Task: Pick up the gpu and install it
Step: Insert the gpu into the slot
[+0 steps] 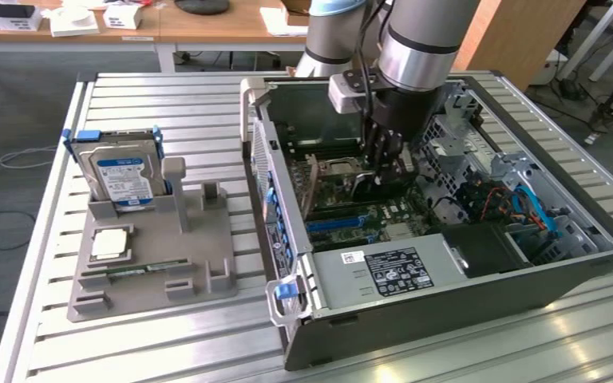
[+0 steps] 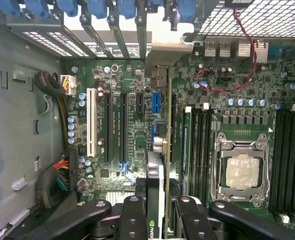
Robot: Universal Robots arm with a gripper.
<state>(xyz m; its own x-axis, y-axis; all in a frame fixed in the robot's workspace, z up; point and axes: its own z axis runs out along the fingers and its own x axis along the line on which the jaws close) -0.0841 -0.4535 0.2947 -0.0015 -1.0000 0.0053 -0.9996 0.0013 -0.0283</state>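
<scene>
Gripper [image 2: 160,202] clamped on gpu [image 2: 156,167] | black slots [image 2: 115,125] one side, RAM slots [image 2: 200,145] other | CPU socket [image 2: 242,170] near

Only legible mark: the green Nvidia eye logo on the gpu [image 2: 155,175], at its near edge. The power supply label [image 1: 397,271] and hard drive label [image 1: 122,177] carry print, but none of it is readable.
</scene>
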